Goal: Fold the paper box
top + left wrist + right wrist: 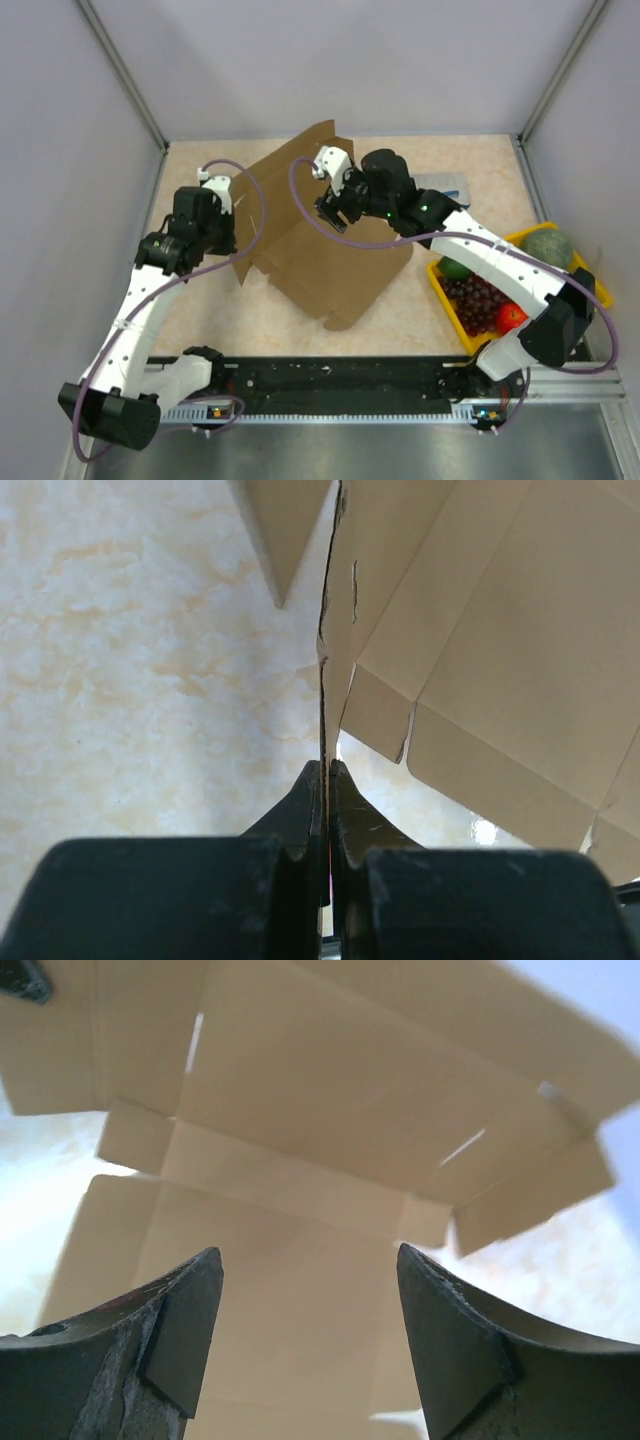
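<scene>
Overhead and wrist views, carton partly raised. The paper box [335,275] lies near the middle of the worktop [200,320], slightly toward the far edge. Its broad base panel is flat on the surface. A tall panel stands up along the far-left side, rising to a point toward the far edge. Small side flaps hang loose at the creases.

The left gripper [327,770] meets the box on the side facing the worktop's left edge. Its jaws are pressed together on the thin rim of an upright flap, which the left wrist view shows edge-on between the fingers. The right gripper [308,1255] hangs over the box interior from the side facing the right edge. Its jaws are spread wide and hold nothing. The right wrist view shows the bare inner panels and slot cuts between and beyond the two fingertips. Whether they touch the card cannot be told.

A yellow tray [447,300] sits at the worktop's right edge, toward the near corner, apart from the box. It holds a heap of dark red grapes [478,300], a green fruit [455,268] at the far-left end and a red fruit [511,317] on the near side. A large grey-green melon [546,248] is at its far end. A flat pale package [445,183] lies toward the far edge, largely hidden by the right arm.
</scene>
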`<state>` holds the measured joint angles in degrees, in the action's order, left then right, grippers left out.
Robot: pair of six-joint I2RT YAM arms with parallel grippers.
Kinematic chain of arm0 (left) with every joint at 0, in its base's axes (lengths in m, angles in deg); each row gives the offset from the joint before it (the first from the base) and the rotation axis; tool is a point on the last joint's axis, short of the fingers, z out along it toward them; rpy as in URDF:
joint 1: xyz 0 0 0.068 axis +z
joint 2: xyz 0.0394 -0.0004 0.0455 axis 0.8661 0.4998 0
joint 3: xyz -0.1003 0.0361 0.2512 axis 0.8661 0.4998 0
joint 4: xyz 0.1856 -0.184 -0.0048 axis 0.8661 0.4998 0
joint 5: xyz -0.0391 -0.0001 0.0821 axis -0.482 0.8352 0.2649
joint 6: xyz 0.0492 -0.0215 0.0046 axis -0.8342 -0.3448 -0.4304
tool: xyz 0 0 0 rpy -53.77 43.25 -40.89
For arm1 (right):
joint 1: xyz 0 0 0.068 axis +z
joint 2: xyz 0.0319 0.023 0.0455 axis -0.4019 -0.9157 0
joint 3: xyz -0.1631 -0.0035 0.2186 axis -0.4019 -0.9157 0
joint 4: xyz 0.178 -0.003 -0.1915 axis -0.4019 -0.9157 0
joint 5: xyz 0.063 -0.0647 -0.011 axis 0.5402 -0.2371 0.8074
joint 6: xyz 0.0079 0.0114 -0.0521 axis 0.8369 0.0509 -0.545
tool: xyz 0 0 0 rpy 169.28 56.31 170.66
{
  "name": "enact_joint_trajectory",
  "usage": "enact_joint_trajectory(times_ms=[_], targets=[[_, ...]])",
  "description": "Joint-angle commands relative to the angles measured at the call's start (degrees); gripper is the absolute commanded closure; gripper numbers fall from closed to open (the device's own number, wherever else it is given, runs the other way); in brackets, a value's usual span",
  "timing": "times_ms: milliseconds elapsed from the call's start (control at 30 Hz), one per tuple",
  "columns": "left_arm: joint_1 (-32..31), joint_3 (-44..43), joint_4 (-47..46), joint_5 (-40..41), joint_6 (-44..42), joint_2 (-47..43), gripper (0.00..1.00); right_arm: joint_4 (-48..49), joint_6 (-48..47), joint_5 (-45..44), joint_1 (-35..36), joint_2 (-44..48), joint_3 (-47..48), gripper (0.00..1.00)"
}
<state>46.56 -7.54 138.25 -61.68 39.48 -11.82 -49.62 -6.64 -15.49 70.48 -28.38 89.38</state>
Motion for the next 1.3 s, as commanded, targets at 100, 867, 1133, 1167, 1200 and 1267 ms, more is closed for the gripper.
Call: enact_joint_trajectory(times_ms=[100,867,1133,1167,1200,1267], targets=[[-0.3,6.4,-7.2,-6.2,-6.3,-11.7,1.00,13.9,-33.3,11.1,-2.5,-6.4,6.9,0.31],[-0.9,6.2,-8.9,-8.6,-10.0,-15.1,1.00,-7.1,-52.3,25.5,-4.2,-22.0,28.8,0.44],[-1.0,5.6,-8.4,-2.7,-8.0,-16.5,1.00,-7.0,-51.5,22.0,-3.2,-20.1,29.4,0.85],[-1.0,5.7,-8.9,-2.6,-7.7,-16.7,1.00,-7.1,-51.2,22.1,-3.2,-19.4,29.4,0.87],[-1.0,5.9,-9.5,-2.4,-7.4,-17.1,1.00,-7.0,-50.6,22.1,-3.1,-19.1,29.3,0.94],[-1.0,5.9,-10.2,-0.1,-5.2,-17.9,0.99,-7.0,-50.1,21.5,-2.7,-18.3,29.0,1.00]])
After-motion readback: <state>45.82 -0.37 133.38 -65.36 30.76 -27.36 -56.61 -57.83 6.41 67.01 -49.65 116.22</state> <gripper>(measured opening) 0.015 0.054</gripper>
